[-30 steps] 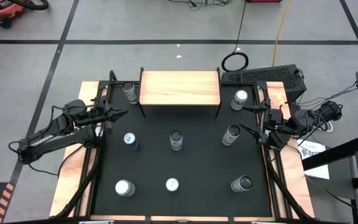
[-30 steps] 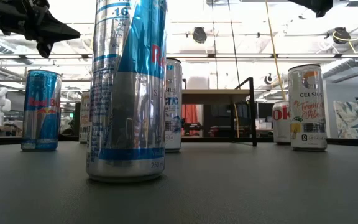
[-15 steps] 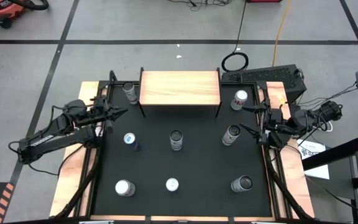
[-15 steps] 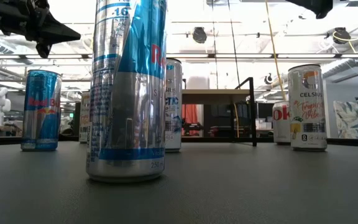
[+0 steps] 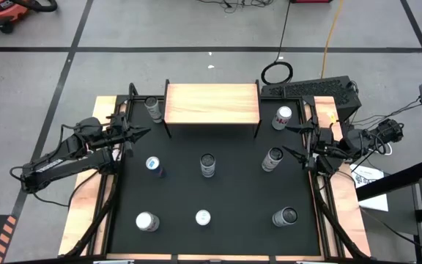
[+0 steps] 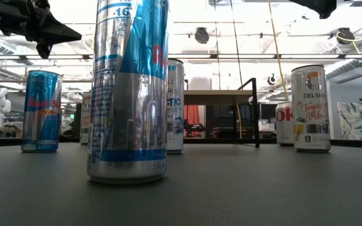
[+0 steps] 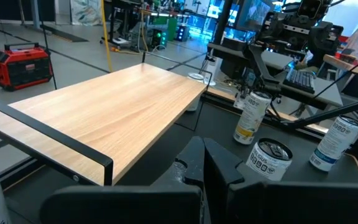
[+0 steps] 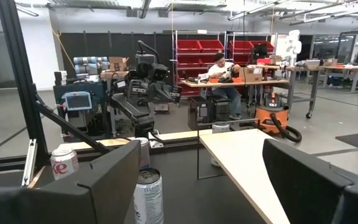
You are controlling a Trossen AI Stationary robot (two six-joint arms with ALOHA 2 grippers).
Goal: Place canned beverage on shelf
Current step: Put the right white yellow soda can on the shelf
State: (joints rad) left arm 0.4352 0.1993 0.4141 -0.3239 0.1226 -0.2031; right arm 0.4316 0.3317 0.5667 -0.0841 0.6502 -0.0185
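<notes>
The shelf [image 5: 212, 103], a pale wood top on thin black legs, stands on the black mat at the far middle of the table, with nothing on its top [image 7: 104, 118]. Several beverage cans stand upright on the mat, among them one in the middle [image 5: 208, 165] and one at the right [image 5: 272, 158]. My left gripper [image 5: 143, 133] hovers shut at the mat's left edge, pointing toward the table's right, above the cans [image 6: 61, 31]. My right gripper [image 5: 293, 140] hovers open at the mat's right edge, pointing left, beside the right can and apart from it.
More cans stand beside the shelf's left [image 5: 153, 108] and right [image 5: 282, 117] ends and along the near edge [image 5: 146, 221], [image 5: 203, 218], [image 5: 285, 217]. A big black box stands beyond the table's far right corner. A person sits at a bench far back in the room [image 8: 224, 74].
</notes>
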